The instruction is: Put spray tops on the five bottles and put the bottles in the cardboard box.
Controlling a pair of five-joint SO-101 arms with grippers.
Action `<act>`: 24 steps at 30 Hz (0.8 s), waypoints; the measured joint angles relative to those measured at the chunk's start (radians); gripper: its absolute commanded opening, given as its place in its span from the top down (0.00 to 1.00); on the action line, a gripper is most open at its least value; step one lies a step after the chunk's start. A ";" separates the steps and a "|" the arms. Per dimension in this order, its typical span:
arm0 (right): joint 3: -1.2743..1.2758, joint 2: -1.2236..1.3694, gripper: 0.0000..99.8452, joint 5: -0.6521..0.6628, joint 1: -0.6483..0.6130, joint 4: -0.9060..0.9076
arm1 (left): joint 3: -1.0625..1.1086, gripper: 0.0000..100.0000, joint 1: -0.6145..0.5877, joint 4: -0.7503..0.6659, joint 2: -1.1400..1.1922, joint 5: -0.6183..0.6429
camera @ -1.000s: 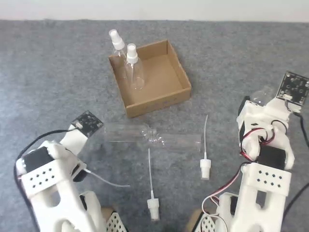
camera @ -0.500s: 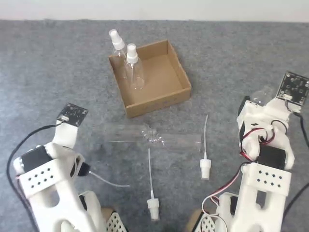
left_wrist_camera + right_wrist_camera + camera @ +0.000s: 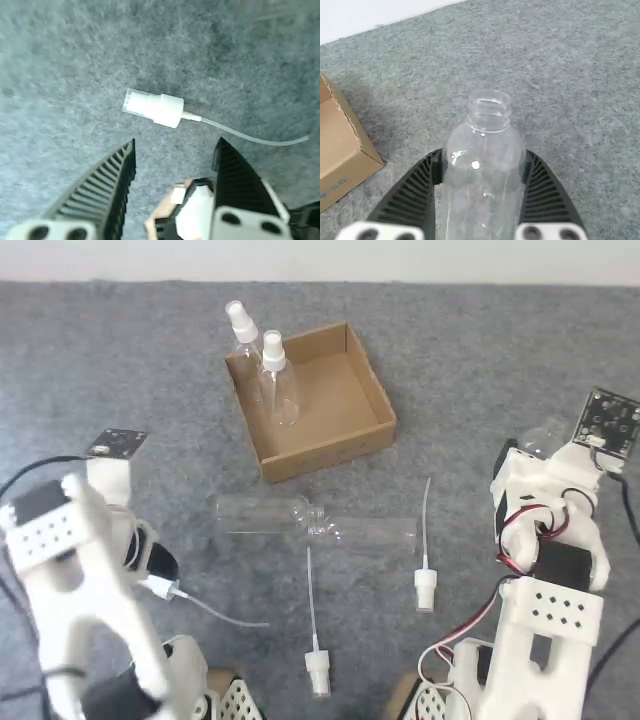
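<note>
So the bare bottle (image 3: 487,120), no top on it, is clamped tight between the fingers of the right gripper (image 3: 483,157). It's over on the right side of the grey surface (image 3: 480,360), well apart from the cardboard box (image 3: 330,448).

The box sits toward the far middle. One capped bottle (image 3: 279,385) stands inside it near the left wall. A second capped bottle (image 3: 243,335) is at the far left corner, and honestly I can't tell if it's inside or just behind the wall.

Just in front of the box, two uncapped bottles lie on their sides, neck to neck: the left one (image 3: 255,512) and the right one (image 3: 375,532).

Closer to the arms, two loose spray tops (image 3: 425,590) (image 3: 318,672) lie flat with their thin tubes pointing up toward those bottles.

A third spray top (image 3: 154,107) lies by the left arm, tube trailing off sideways. The left gripper (image 3: 175,147) hovers right over it, fingers spread wide apart and not touching it.
</note>
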 measured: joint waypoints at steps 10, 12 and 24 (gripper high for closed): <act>0.000 0.000 0.93 0.000 0.000 0.000 | -0.006 0.87 0.000 -0.032 0.094 0.407; 0.000 0.000 0.93 0.000 0.000 0.000 | -0.006 0.89 0.000 -0.034 0.094 0.488; 0.000 0.000 0.93 0.000 0.000 0.000 | 0.143 0.89 0.000 -0.229 0.094 0.786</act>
